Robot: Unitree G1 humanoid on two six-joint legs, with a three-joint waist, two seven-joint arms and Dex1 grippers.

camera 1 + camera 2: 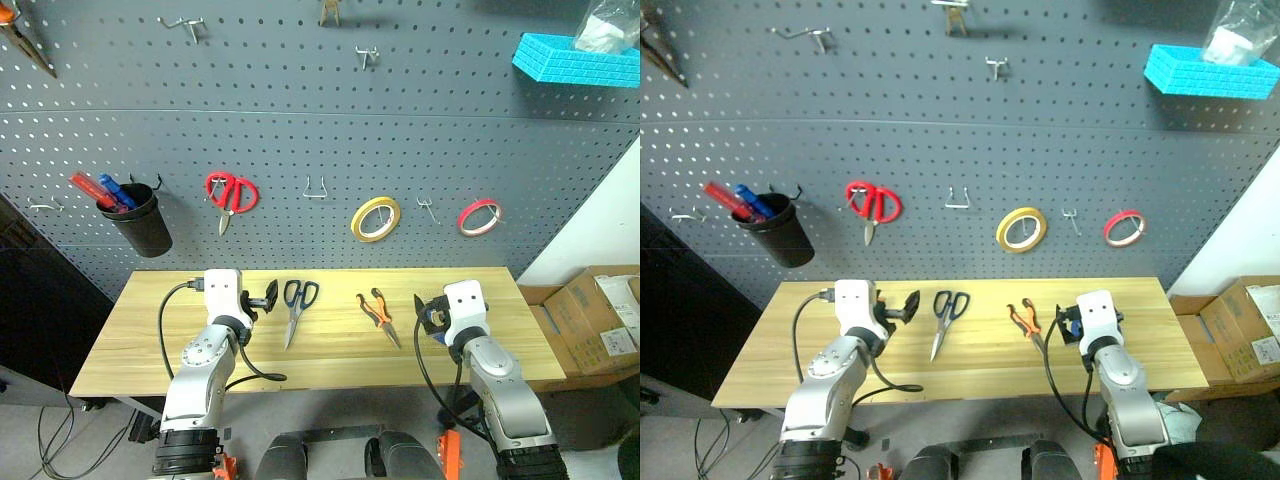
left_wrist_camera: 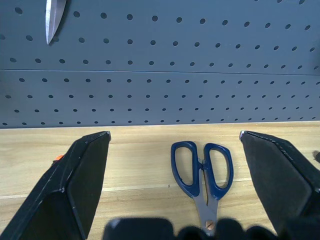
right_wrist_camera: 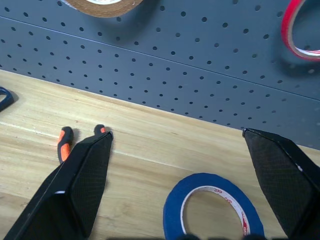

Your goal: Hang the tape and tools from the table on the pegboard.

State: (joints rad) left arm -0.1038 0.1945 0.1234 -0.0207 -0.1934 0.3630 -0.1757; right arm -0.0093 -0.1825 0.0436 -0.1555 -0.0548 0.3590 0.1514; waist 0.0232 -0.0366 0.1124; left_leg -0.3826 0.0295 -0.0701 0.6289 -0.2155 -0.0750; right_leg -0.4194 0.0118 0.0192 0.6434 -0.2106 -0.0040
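A dark grey pegboard (image 1: 300, 120) rises behind a pale wooden worktop (image 1: 330, 345). Several things lie unhung, among them: one blue tape (image 3: 212, 210) between the right claw (image 3: 177, 185) fingers, spread apart; one blue-handled scissors (image 2: 202, 175) ahead of the spread left claw (image 2: 175, 185), handles toward the board; one pliers (image 1: 378, 312) between.

No legible text, labels on the brown cardboard boxes (image 1: 600, 310) too small to read, red print inside the thin blue tape ring's white core (image 3: 212, 212) indecipherable
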